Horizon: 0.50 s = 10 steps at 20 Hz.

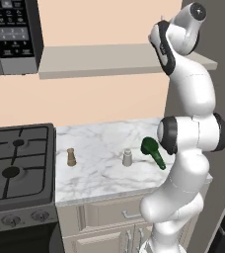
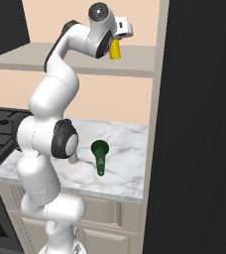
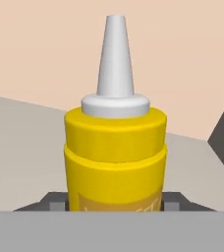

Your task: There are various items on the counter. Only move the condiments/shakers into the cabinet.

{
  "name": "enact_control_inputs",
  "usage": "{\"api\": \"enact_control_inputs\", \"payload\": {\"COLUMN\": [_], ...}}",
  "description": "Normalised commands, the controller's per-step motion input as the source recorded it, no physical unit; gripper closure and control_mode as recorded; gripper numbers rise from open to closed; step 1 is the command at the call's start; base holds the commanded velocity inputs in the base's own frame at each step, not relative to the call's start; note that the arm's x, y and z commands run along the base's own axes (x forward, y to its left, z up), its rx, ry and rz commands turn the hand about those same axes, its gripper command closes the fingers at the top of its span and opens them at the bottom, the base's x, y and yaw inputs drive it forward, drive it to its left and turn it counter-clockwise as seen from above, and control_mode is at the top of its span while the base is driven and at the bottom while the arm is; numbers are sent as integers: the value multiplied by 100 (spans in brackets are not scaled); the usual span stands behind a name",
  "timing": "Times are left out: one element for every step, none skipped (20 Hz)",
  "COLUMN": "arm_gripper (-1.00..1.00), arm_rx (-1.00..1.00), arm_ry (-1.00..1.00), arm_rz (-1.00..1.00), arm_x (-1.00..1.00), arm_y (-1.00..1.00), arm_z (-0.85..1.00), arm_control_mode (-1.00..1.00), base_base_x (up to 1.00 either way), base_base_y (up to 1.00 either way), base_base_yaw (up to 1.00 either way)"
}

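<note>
one yellow squeeze bottle [image 3: 115,157] sits squeezed between the two fingers of the gripper [image 2: 116,45], up by the cabinet [image 1: 109,59]. on the counter [image 1: 104,173] stand one brown shaker [image 1: 71,157], one grey shaker [image 1: 128,157] and one green long-handled thing [image 2: 99,155]. the writing on the bottle is too blurry to read.

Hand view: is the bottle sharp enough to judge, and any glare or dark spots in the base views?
Hand view: bottle crisp, evenly lit, no glare. Right base view: a near-black panel fills the right side, no detail there. Left base view: soft, flat light, faint shadows under the shakers.
</note>
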Motion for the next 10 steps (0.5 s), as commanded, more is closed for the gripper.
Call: {"api": "enact_control_inputs", "payload": {"arm_gripper": [-100,-100,-100,-100,-100,-100,-100,-100,-100,-100], "arm_rx": [0,0,0,0,0,0,0,0,0,0], "arm_ry": [4,0,0,0,0,0,0,0,0,0], "arm_rz": [0,0,0,0,0,0,0,0,0,0], "arm_x": [0,0,0,0,-6,-15,-22,-36,-35,-38], "arm_y": [0,-9,-20,-27,-32,-35,-39,-39,-42,-43], "arm_z": [-41,-30,-20,-15,-11,-8,-3,0,0,0], "arm_control_mode": [-100,-100,-100,-100,-100,-100,-100,-100,-100,-100], "base_base_x": [0,0,0,0,0,0,0,0,0,0], "base_base_y": [0,0,0,0,0,0,0,0,0,0], "base_base_yaw": [0,0,0,0,0,0,0,0,0,0]}}
